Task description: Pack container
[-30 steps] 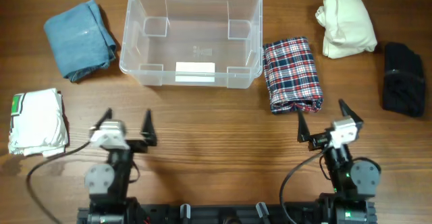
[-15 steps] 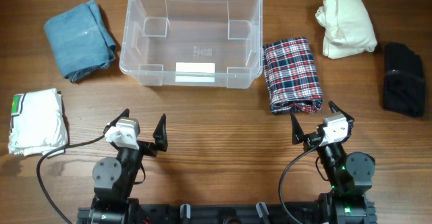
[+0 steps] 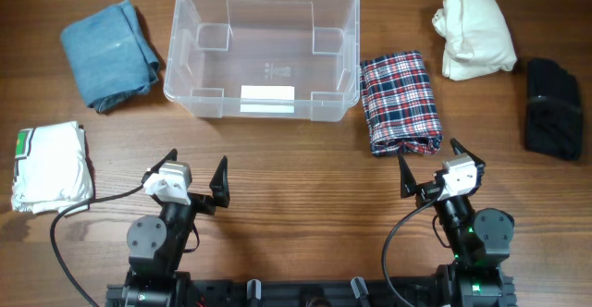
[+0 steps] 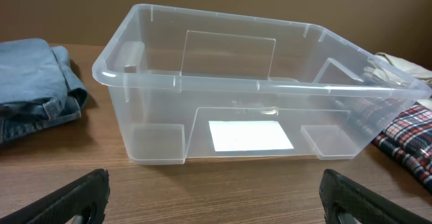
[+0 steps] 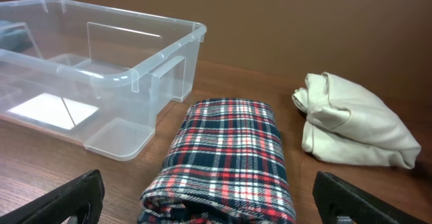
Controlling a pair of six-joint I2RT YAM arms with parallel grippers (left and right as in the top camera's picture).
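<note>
The container [image 3: 268, 67] sits open-topped and empty at the far middle of the table [image 3: 296, 159], its white label facing the arms; that central spot looks chosen so either arm can reach it. Folded clothes lie around it, none inside: a blue denim piece [image 3: 109, 53] just beside its left wall, a white garment with green trim [image 3: 51, 166] nearer the left arm, a plaid cloth [image 3: 400, 102] touching or almost touching its right wall, a cream bundle [image 3: 475, 34] beyond that, and a black garment [image 3: 552, 104] at the far right edge. The left fingers [image 3: 219, 176] are spread wide with nothing between them, aimed at the container's front; the right fingers [image 3: 404, 176] are equally wide and bare, aimed at the plaid cloth just ahead. Packing has not begun, I judge; the plaid cloth seems the readiest first pick, being nearest the right arm and next to the container.
</note>
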